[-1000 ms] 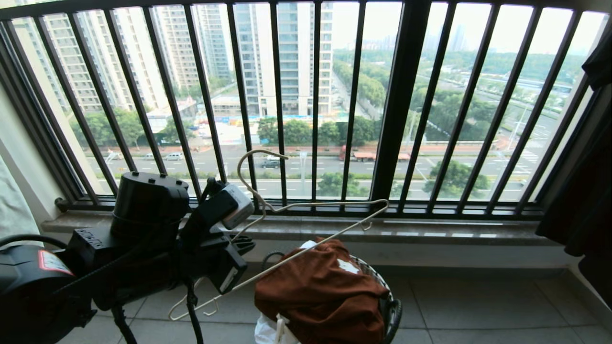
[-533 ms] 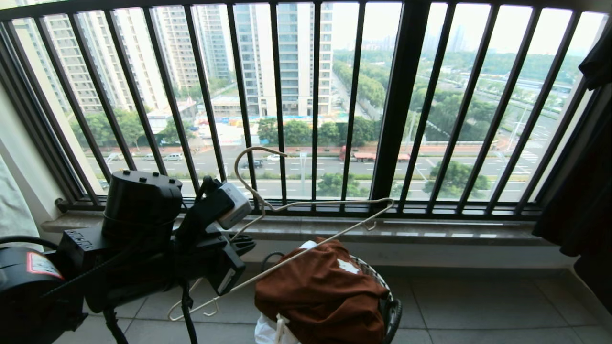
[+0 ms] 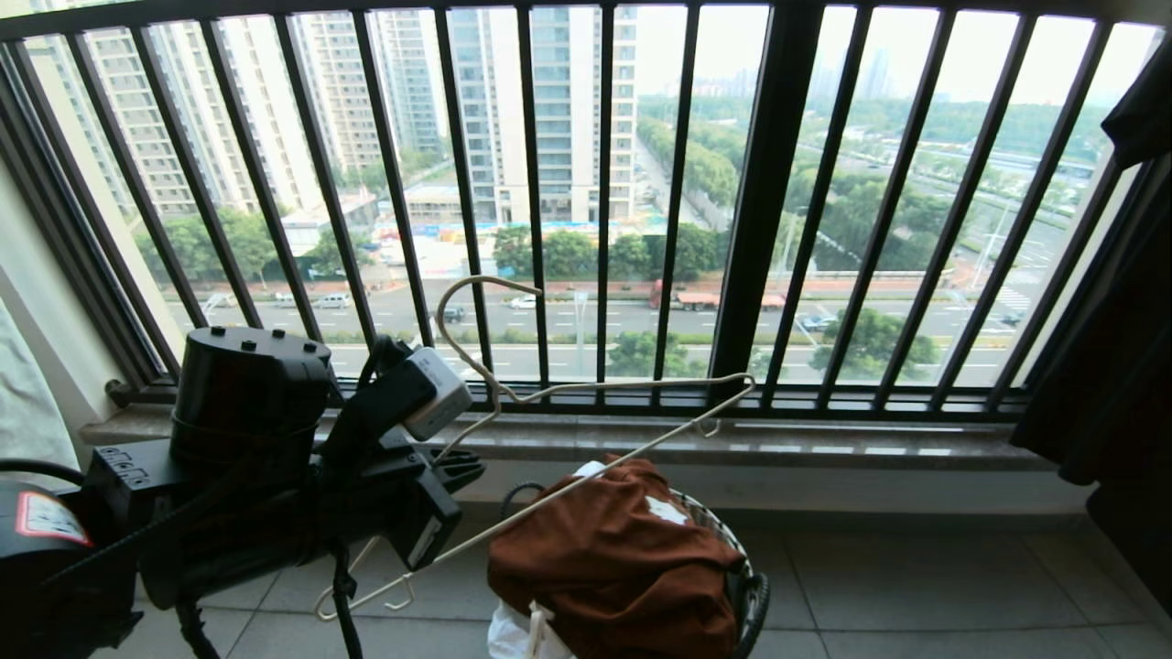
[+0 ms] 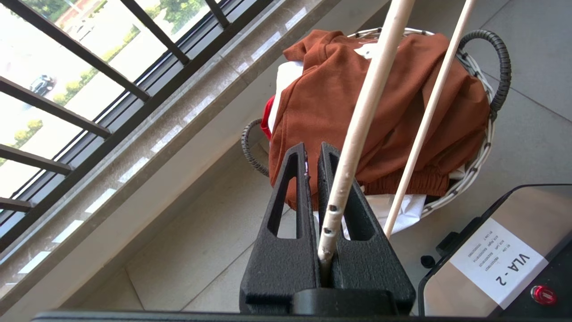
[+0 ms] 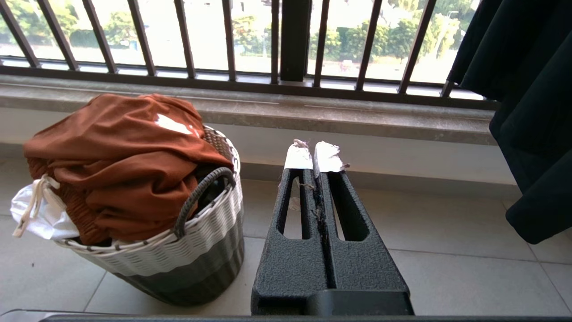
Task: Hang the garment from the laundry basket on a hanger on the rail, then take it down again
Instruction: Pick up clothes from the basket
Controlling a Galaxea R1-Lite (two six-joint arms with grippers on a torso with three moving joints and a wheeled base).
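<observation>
Balcony floor by the black railing point(image 3: 769, 183). Left gripper point(image 4: 311, 154) closed on the cream hanger point(image 3: 586, 389), held tilted over the basket point(image 5: 187, 259). Brown shorts point(image 3: 613, 558) heaped in the basket, not yet on the hanger. Right gripper point(image 5: 313, 154) shut, empty, beside the basket. Overhead rail out of sight. Hanging and taking down both left to do.

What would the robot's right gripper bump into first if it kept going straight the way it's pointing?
Probably the white wall under the stone ledge. The shut right gripper points there, beside the laundry basket, over bare floor tiles. Depth is hard to judge.
</observation>
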